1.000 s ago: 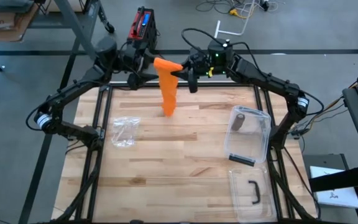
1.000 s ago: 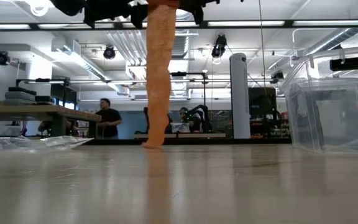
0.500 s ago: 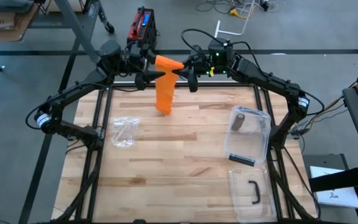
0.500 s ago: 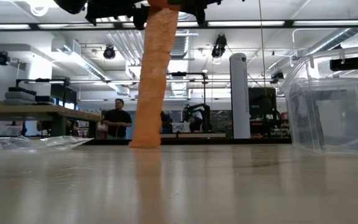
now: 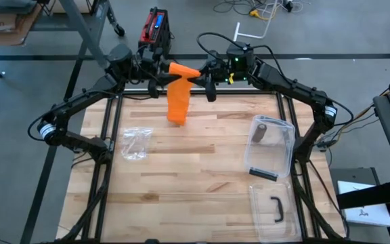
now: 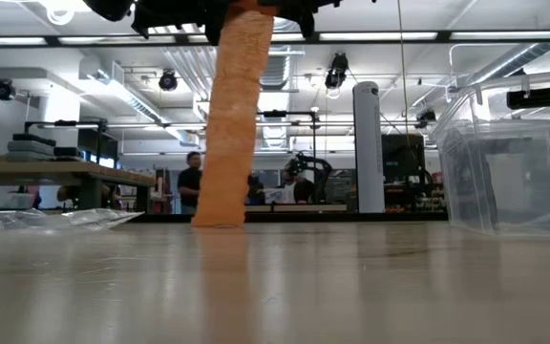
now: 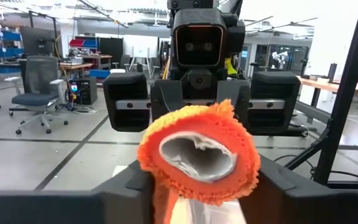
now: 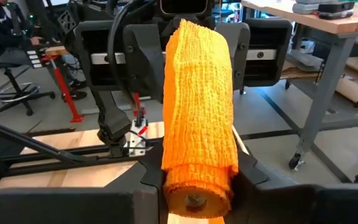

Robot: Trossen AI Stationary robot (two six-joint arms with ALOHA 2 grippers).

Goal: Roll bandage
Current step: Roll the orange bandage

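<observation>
An orange bandage roll (image 5: 181,70) hangs in the air above the table's far edge, between my two grippers. Its loose strip (image 5: 177,102) drops from the roll, and the strip's lower end (image 6: 220,220) reaches the tabletop. My left gripper (image 5: 170,74) comes from the left and is shut on the roll's end with the hollow core (image 7: 197,155). My right gripper (image 5: 196,73) comes from the right and is shut on the roll's other end (image 8: 194,199). My left gripper pinches the roll's hollow-core end by its sides (image 7: 149,158) between its two fingers. The fingers come level from the table's left and lie along the roll. The roll is lifted clear, and its strip hangs below. My right gripper pinches the opposite end of the roll by its sides (image 8: 171,177) between its two fingers. The fingers come nearly level from the table's right and lie along the roll, which stretches away from them toward the left gripper.
A clear plastic bag (image 5: 135,142) lies at the table's left. A clear box (image 5: 271,146) stands at the right, and its lid (image 5: 269,207) with a black handle lies nearer. A red and black device (image 5: 156,27) sits beyond the far edge.
My left gripper has moved toward the roll and shut on its end. The hanging strip has turned about and swung toward the table's left, and its lower end has shifted left and toward the far edge.
</observation>
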